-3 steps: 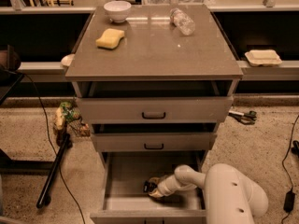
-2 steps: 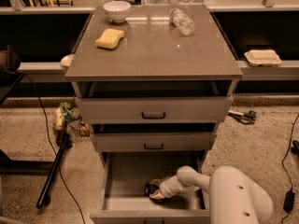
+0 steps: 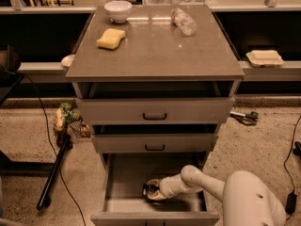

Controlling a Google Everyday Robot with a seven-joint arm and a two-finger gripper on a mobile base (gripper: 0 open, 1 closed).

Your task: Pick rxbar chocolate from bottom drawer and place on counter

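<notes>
The bottom drawer stands pulled open, grey inside. My arm reaches into it from the lower right. My gripper is low over the drawer floor, at a small dark flat thing that looks like the rxbar chocolate, largely hidden by the gripper. I cannot tell if it is held. The counter is the glossy grey-brown top of the cabinet, above.
On the counter lie a yellow sponge, a white bowl and a clear plastic bottle on its side. The two upper drawers stand slightly open above the gripper. A black cable and pole run on the floor at left.
The arm has shifted slightly to the right inside the bottom drawer, the gripper rising a little. Nothing on the counter has moved.
</notes>
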